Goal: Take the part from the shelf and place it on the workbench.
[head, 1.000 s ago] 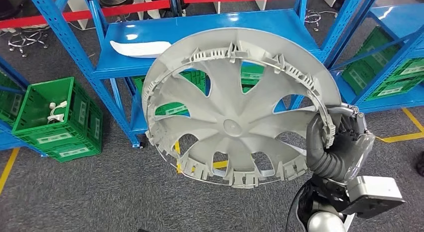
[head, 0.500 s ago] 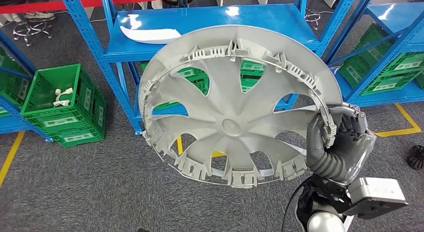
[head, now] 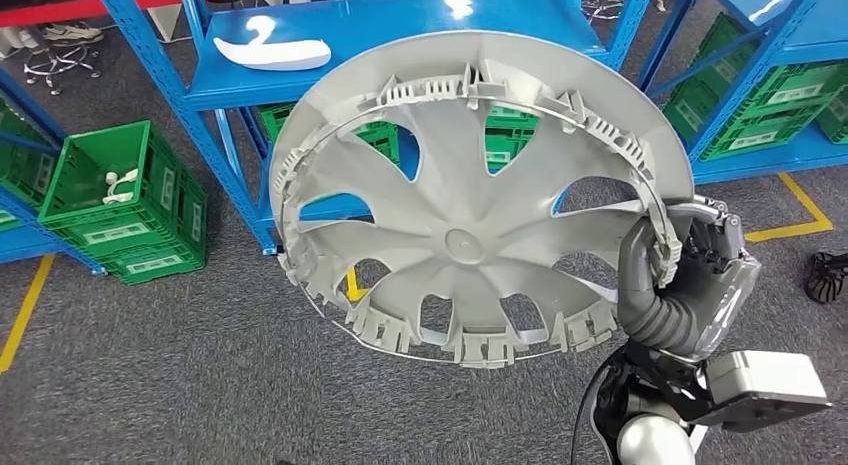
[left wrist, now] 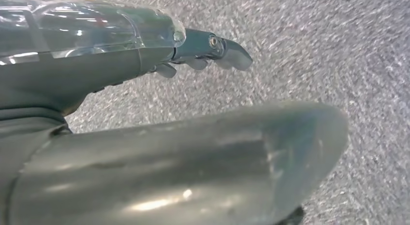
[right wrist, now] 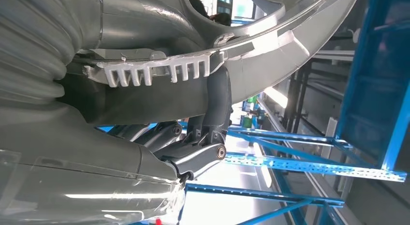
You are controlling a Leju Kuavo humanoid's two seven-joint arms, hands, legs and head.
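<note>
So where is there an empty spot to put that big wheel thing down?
No workbench is in sight. The blue shelf top is bare to the right of the white part. The grey carpet below the green crate is open too. The right hand grips the wheel cover, which hides much of the lower shelf.

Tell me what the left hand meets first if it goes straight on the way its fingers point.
Probably nothing soon: beyond the left hand lies just grey carpet floor, though depth is unclear.
</note>
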